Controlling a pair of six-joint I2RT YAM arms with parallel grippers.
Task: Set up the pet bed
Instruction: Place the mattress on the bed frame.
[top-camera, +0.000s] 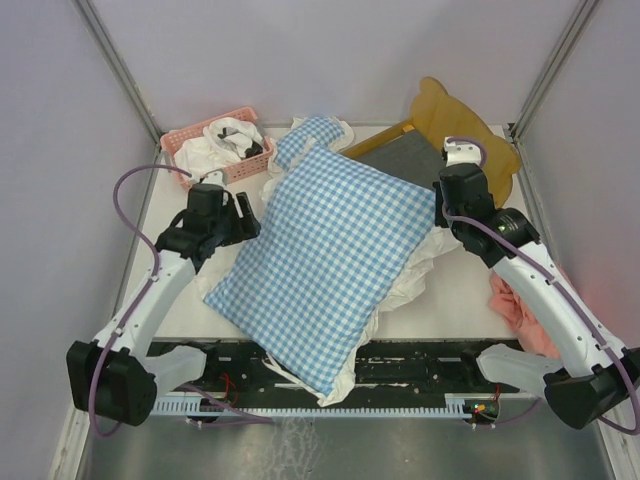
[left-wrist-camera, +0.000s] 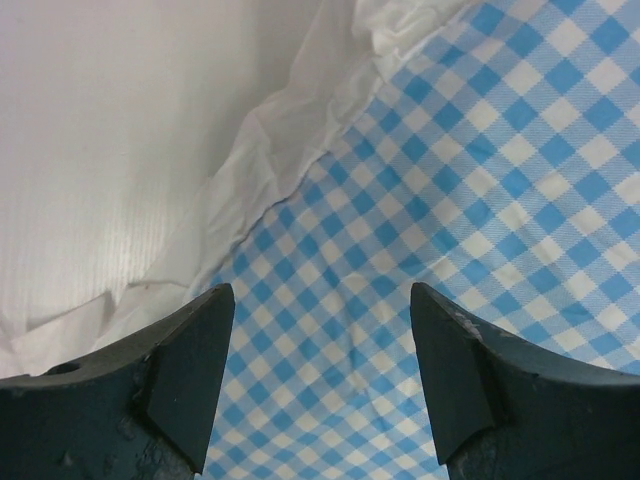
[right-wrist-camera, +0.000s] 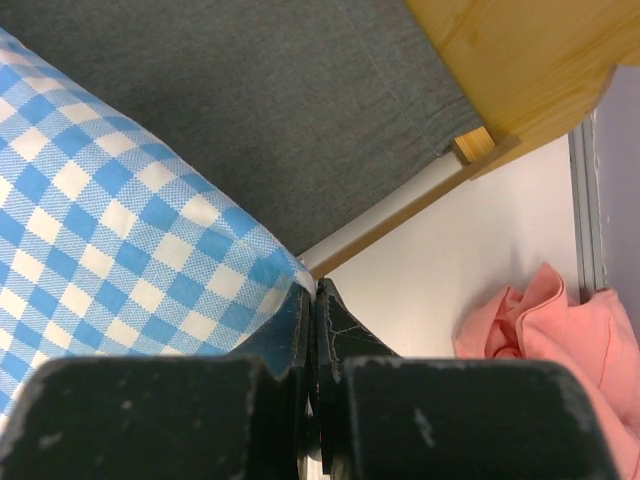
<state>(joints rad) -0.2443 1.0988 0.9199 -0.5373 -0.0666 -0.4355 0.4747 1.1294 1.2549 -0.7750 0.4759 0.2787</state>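
The gingham bedding (top-camera: 330, 270) sprawls mid-table. The left gripper (left-wrist-camera: 320, 300) hovers over its left edge, fingers wide apart. The right gripper (right-wrist-camera: 313, 290) has its fingers pressed together at the bedding's right corner. Beyond, far right, sits the pet bed (top-camera: 400, 155): pale wood frame, scalloped headboard, dark grey base, partly covered.

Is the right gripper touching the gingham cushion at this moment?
Touching. The right wrist view shows it: the corner of the cushion runs straight into the tips of the right gripper, whose jaws are shut, seemingly pinching the fabric.
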